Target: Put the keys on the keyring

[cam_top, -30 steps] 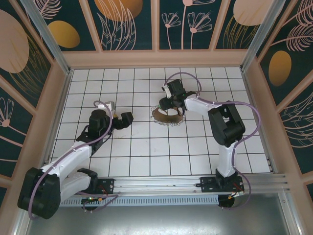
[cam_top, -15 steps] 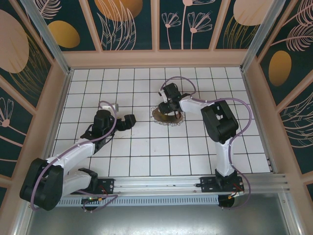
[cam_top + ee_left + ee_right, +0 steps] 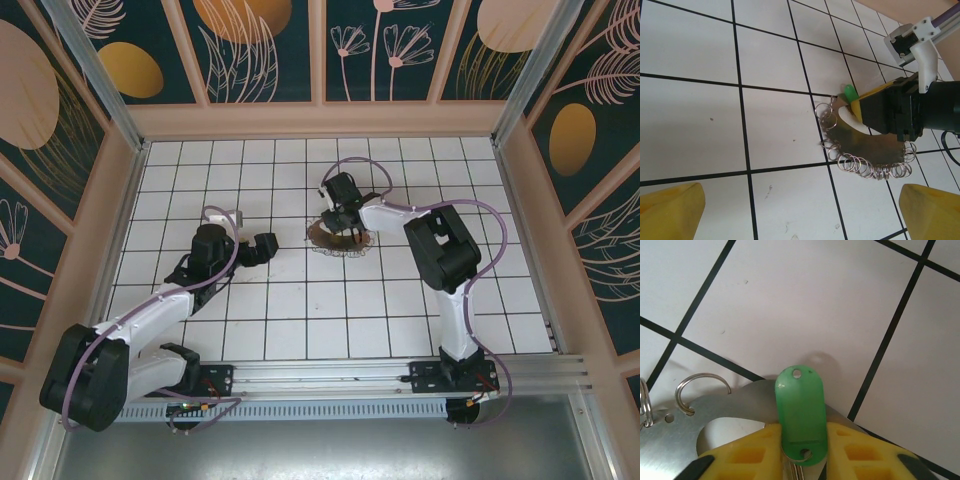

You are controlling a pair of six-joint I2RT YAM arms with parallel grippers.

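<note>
Keyring [image 3: 322, 238] on white tiles [image 3: 300, 310]; seemingly painted walls [image 3: 420, 50].

Bright, even overhead illumination; shadows on the white tiled counter [image 3: 300, 320] are short and soft. In the left wrist view, the yellow fingers [image 3: 670, 212] at lower corners appear defocused.

The key [image 3: 800, 412] carries a bright green oval tag with a small hole at its free end and a little metal ring at the other, a strip of silver showing beneath. It lies flat on the keyring's upper end, gripped between the yellow fingers [image 3: 750, 450] of the right gripper [image 3: 801, 430]. The keyring [image 3: 865, 150] is a dull, crescent-shaped metal plate with a row of small split rings along its outer edge, lying flat on the white tiles near the middle of the floor [image 3: 330, 240].
</note>
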